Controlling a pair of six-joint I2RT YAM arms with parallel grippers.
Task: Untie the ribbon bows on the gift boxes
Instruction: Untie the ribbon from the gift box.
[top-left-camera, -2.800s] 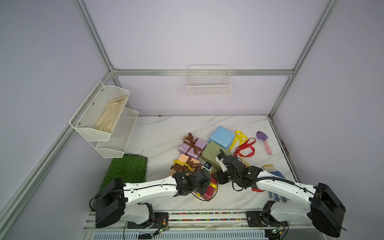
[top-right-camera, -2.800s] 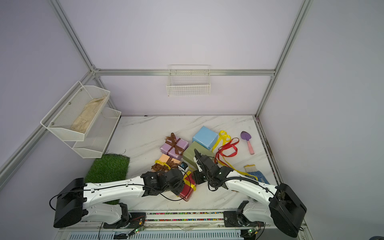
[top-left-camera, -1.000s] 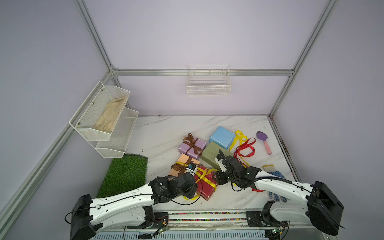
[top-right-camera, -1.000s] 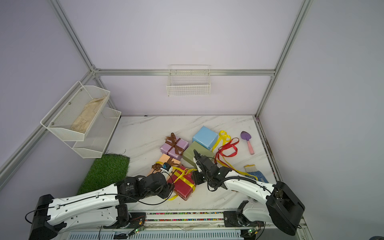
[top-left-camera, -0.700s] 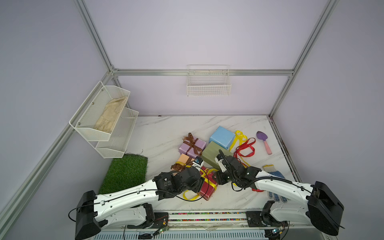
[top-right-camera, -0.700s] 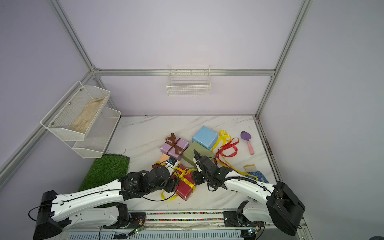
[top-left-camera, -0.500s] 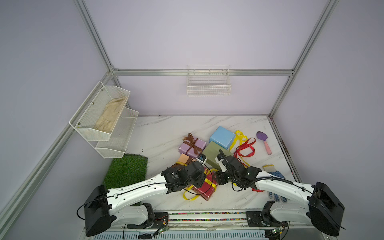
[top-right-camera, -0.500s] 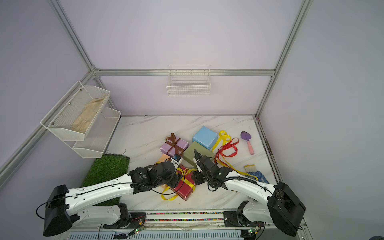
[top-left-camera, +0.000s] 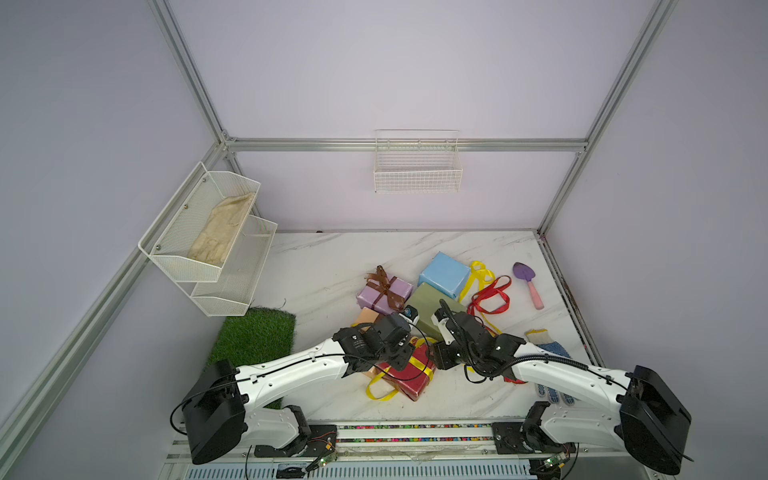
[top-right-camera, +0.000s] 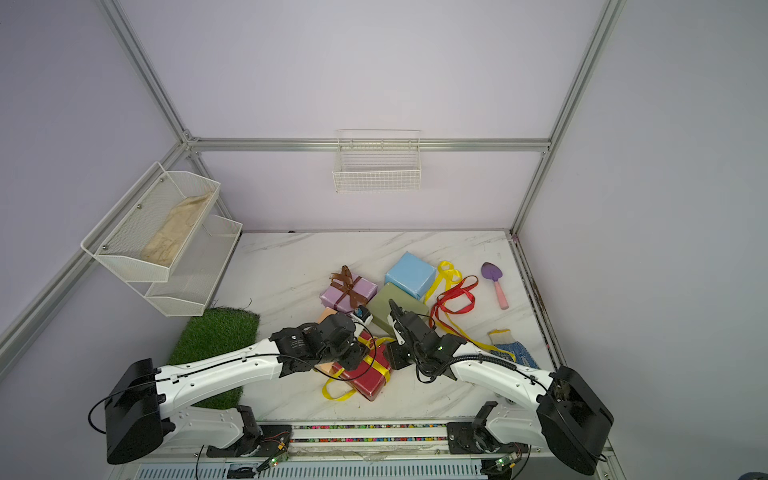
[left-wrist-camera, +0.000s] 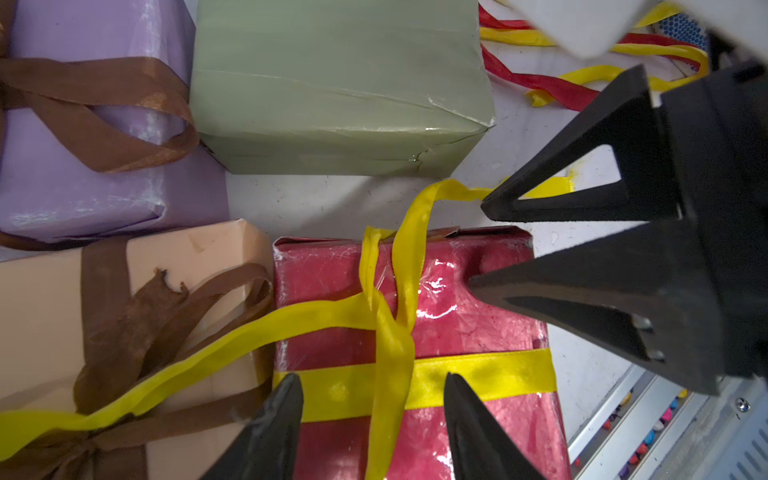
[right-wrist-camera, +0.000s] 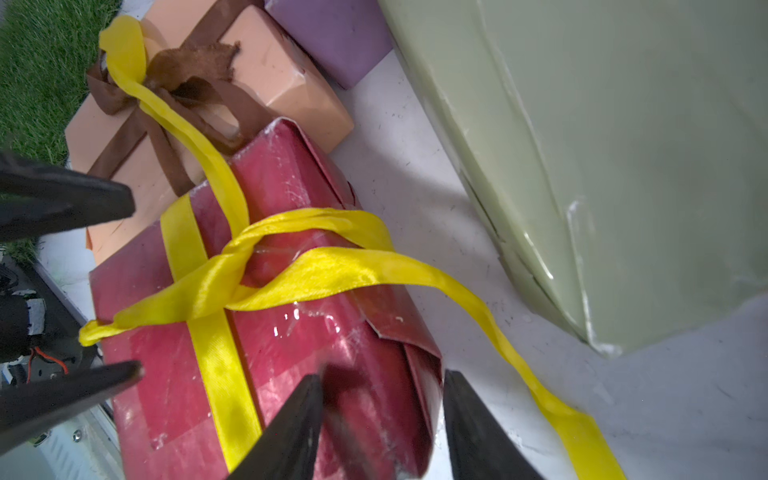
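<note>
**Yellow ribbon on the dark red box tied only by a plain twist**

The dark red box (top-left-camera: 410, 382) lies at the front middle of the worktop (top-left-camera: 332, 266), between the two arms in both top views. Its yellow ribbon (right-wrist-camera: 232, 270) is wound round it and meets on the top face in a plain twisted crossing. One tail runs over the peach box (right-wrist-camera: 282, 75) just beside it. The other tail trails across the worktop toward the olive green box (right-wrist-camera: 623, 166).

The left gripper (left-wrist-camera: 371, 376) hangs over the dark red box with its fingers spread. A strand of the yellow ribbon passes between them with a gap on each side.

The right gripper (right-wrist-camera: 383, 374) stands astride one end of the same box, its fingers apart. The left wrist view shows one fingertip on the top face and the other past the edge. It does not clamp the box.

The peach box carries a tied brown bow (left-wrist-camera: 137, 316). Behind it, the lilac box (top-left-camera: 401, 286) also has its brown bow (top-left-camera: 380, 276) tied. The olive green box and the light blue box (top-left-camera: 442, 274) behind it are bare. Beside these two, on the right, a loose yellow ribbon (top-left-camera: 480, 270) and a red ribbon (top-left-camera: 490, 297) lie on the worktop.
</note>
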